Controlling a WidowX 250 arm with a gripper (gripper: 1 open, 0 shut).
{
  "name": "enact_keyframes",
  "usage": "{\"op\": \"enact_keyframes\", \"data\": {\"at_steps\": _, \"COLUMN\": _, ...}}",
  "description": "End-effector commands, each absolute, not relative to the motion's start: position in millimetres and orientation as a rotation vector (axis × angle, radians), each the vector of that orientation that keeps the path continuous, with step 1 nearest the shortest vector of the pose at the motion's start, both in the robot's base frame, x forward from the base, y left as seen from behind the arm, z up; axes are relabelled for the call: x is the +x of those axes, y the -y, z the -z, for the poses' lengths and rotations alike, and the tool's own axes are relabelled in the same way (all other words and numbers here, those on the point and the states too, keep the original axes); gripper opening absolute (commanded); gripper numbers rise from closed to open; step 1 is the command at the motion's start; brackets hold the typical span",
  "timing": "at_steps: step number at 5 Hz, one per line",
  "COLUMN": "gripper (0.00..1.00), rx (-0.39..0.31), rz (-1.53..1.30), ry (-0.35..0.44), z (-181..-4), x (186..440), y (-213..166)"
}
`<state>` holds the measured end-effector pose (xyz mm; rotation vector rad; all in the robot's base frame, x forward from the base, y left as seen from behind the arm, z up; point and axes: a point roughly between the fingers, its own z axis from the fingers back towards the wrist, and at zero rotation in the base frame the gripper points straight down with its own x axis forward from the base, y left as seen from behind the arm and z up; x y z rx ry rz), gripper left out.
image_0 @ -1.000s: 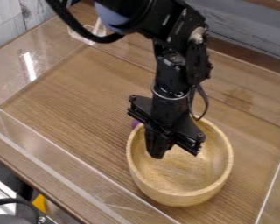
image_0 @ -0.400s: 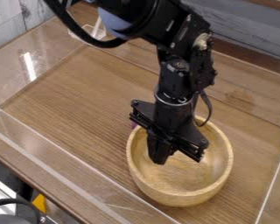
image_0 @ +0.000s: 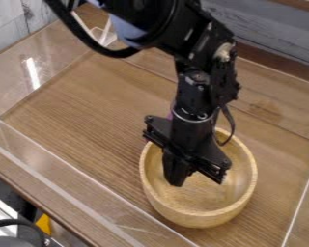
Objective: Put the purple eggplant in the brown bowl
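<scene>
The brown bowl is a wide tan wooden bowl standing on the wood-grain table at the front right. My gripper is black, points straight down and has its tip inside the bowl, just within the left rim. Its fingers are pressed together into one dark tip, so it is shut. The purple eggplant is mostly hidden; the black fingers cover anything that may lie between them.
Clear plastic walls fence the table on the front and left sides. The arm's black links rise from the bowl toward the upper left. A yellow and black object lies outside the front wall.
</scene>
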<state>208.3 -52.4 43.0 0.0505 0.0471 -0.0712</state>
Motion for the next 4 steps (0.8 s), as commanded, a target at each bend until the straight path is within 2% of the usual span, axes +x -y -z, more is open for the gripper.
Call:
{"op": "enact_keyframes", "data": {"at_steps": 1, "gripper": 0.0, "rx": 0.048, "rz": 0.076, "ry": -0.024, "z": -47.1, "x": 209.4, "y": 55.5}}
{"op": "enact_keyframes", "data": {"at_steps": 4, "gripper": 0.0, "rx": 0.052, "rz": 0.069, "ry": -0.037, "z": -43.3, "x": 204.9, "y": 59.4}}
